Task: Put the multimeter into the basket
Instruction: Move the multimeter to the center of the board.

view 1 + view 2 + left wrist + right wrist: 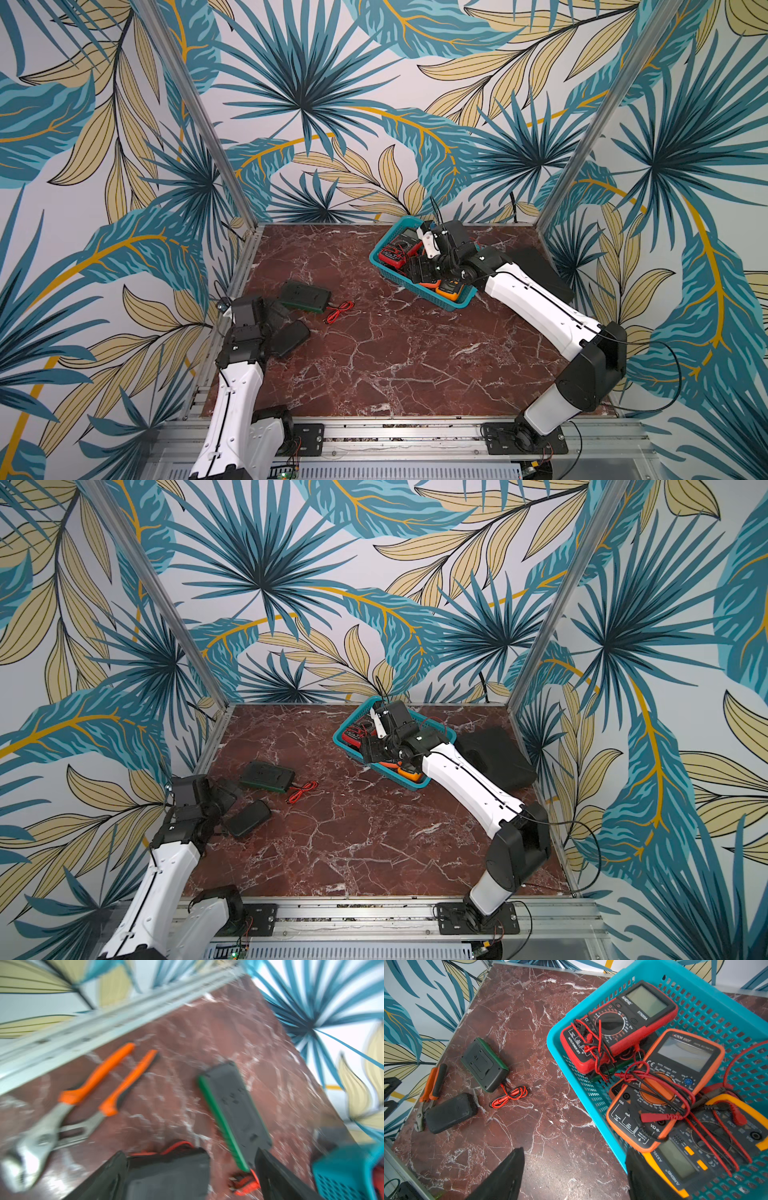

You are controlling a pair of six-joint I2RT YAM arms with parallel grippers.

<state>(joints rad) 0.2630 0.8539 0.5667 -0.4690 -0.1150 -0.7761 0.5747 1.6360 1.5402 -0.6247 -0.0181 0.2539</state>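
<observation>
multimeter (168,1176), black, lies on the table (395,353) well apart from the basket (591,1001); left gripper (190,1154) wide open, empty, close by it; right gripper (575,1150) partly open, empty; straddle its long sides squarely before closing

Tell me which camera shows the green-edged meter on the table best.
The right wrist view: the green-edged meter is whole and sharp there, lying face down. The left wrist view shows it large but blurred. Both top views show it whole but small.
</observation>
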